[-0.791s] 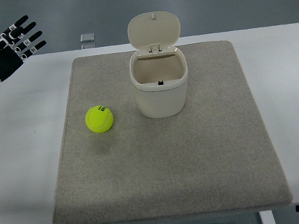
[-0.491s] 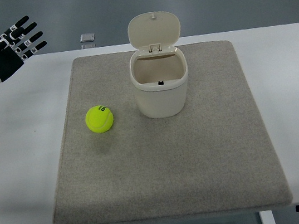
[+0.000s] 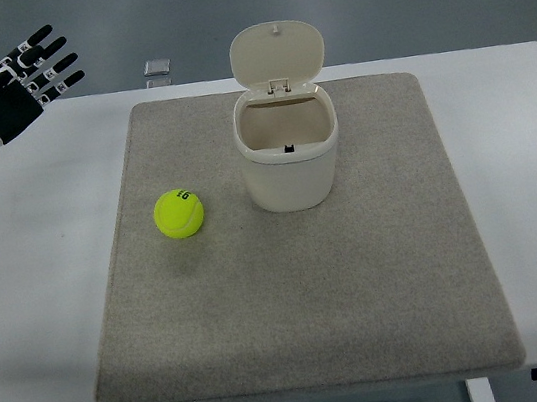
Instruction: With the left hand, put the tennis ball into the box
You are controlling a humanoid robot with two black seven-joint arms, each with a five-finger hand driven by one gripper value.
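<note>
So there's a white table (image 3: 39,286) with a grey felt-looking mat (image 3: 302,287) covering most of the middle of it, and the tennis ball (image 3: 179,214) is just sitting on the mat, left of centre, bright yellow-green with a bit of dark print on top that's too small to read. Nothing is touching it. The box (image 3: 289,162) is a cream plastic one with rounded corners, standing upright on the mat just to the right of the ball and a little further back, with a clear gap between the two. Its lid (image 3: 277,51) is flipped up and tilted back on the hinge at the far side, so the camera looks straight down into the opening; inside looks bare apart from a small dark mark near the front wall, can't tell what that is. The robot's left hand (image 3: 11,91) is way up in the top left corner, over the far left edge of the table and off the mat, well apart from both the ball and the box. It's black and white, palm side showing, with the fingers (image 3: 54,66) stretched out straight and fanned apart, pointing toward the upper right, and it's got hold of nothing at all. There's also a little grey square thing (image 3: 157,68) past the far edge of the table, behind the mat's left corner, too small to make out.
</note>
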